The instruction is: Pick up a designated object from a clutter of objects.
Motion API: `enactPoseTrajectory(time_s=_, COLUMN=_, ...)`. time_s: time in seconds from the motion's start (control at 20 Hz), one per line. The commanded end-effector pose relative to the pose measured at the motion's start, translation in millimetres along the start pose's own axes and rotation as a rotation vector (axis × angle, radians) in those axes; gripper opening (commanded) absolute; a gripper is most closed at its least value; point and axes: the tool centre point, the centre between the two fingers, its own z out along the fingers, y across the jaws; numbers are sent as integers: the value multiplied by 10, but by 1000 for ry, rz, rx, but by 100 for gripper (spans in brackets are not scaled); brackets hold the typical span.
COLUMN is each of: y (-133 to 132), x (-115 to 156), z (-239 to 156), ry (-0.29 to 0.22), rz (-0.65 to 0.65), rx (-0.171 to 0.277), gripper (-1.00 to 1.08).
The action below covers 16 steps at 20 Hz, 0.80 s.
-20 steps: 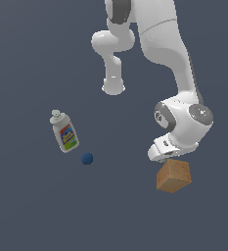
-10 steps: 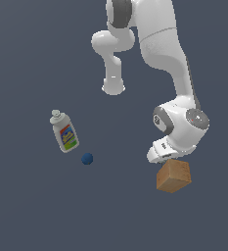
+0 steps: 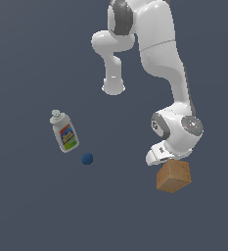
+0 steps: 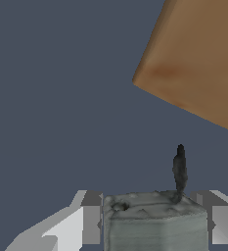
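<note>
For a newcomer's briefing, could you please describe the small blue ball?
Find the white robot arm; on the exterior view's left of it lies a white labelled bottle. Just past the bottle's base sits the blue ball: the only round thing, plain dark blue, far smaller than the tan cube.

The designated item (image 4: 154, 220) sat right betw. the gripper fingers (image 4: 81, 223) in wrist view: a whitish-grey block w/ a thin dark spike upright on top. Tan cube (image 3: 173, 176) lay close by, tilted. White bottle (image 3: 64, 132) w/ colourful label stood upright, well apart. Small blue ball (image 3: 87, 159) sat near the bottle.
</note>
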Motion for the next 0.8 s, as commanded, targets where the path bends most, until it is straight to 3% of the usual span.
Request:
enactPoseTrajectory(time_s=0.0, y=-1, x=7, z=3, ry=1, rz=0, rx=0, gripper=-100)
enactPoseTrajectory(time_s=0.75, y=52, x=4, z=-96, ry=2, rz=1, rx=0, gripper=-100)
